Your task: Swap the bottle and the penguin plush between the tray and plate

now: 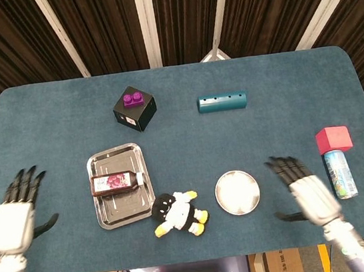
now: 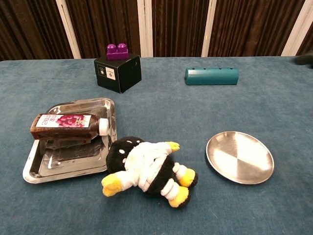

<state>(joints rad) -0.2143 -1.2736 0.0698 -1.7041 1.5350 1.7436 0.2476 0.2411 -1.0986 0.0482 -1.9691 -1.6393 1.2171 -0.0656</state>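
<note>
Bottle lies on its side in the tray, cap toward 3 o'clock: dark liquid, pink-and-white label, probably rigid, slick and fairly heavy, best gripped across mid-body. Penguin plush, black with white belly and yellow feet, lies on the cloth between tray and empty plate; soft, light, take at the torso. Left hand at 9 o'clock, right hand at 3, both spread, empty.

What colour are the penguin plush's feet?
Yellow; the penguin plush shows them best in the chest view.
</note>
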